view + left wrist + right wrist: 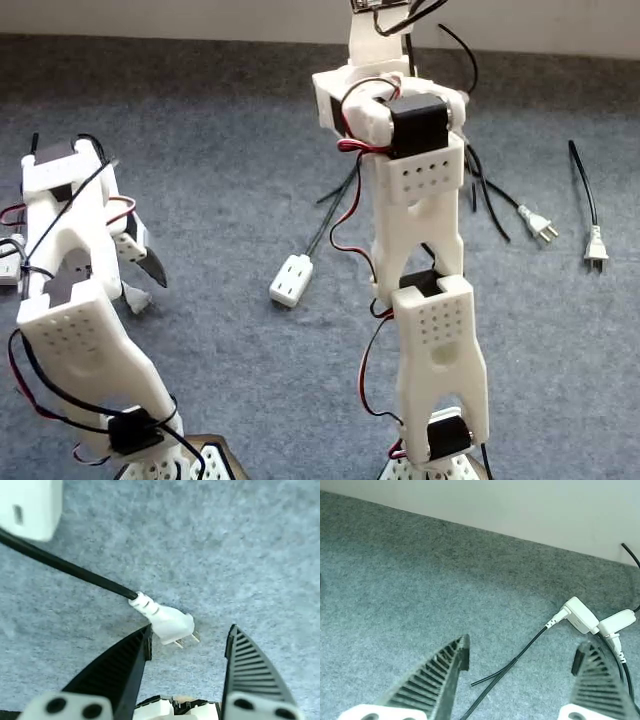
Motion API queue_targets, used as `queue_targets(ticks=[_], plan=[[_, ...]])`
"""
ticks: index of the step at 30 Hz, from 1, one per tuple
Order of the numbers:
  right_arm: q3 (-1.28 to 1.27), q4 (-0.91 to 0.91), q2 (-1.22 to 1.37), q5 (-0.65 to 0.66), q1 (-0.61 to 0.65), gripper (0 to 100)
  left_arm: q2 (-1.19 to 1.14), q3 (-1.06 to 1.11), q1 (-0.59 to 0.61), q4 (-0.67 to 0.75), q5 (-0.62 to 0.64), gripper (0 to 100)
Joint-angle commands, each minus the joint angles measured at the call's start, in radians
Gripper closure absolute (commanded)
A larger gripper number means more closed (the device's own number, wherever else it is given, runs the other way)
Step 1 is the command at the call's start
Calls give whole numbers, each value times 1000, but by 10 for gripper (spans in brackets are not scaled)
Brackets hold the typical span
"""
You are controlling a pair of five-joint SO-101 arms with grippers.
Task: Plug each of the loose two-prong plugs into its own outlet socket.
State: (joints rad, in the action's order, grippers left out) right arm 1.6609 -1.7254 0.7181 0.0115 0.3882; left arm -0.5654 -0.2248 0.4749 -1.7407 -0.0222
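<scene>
PLUG IN REACH: The left gripper [190, 632] hangs low over the grey carpeted surface [220, 150]. Its jaws are partly open and empty on either side of a white two-prong plug [167, 622], which lies flat with its prongs pointing into the gap. The placing looks deliberate. One jaw sits just beside the plug's body and the other stands off past the prongs, so closing them would likely catch the plug across its sides. The plug's black cord [75, 570] trails away past a white slotted block [30, 505].

A white outlet block [292, 280] rests on the surface between the two arms, apart from every plug, so none of its sockets looks filled yet. Whether it is the same block as the slotted one cannot be told.

The right gripper [522, 645] is stretched toward the wall [520, 505] at the far edge, its jaws wide and holding nothing. Ahead of it two white outlet blocks [580, 615] lie touching, each with a plug in it.

Off to the side, well clear of both arms, a curved-cord plug [545, 228] and a straight-cord plug [595, 252] wait untouched. The task appears partly done.
</scene>
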Motion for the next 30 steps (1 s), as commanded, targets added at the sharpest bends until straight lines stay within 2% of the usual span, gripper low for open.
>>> queue_targets(ticks=[1,12,20,26,30], plan=[[76,-28,-16,11,8,674,19,-28,-5,-26,3,752],[76,-28,-15,11,8,674,8,93,-54,-12,2,752],[76,-28,-15,11,8,674,8,200,-48,124,2,752],[76,-28,-15,11,8,674,13,222,47,123,-6,752],[76,-28,-15,11,8,674,8,225,68,123,-6,752]])
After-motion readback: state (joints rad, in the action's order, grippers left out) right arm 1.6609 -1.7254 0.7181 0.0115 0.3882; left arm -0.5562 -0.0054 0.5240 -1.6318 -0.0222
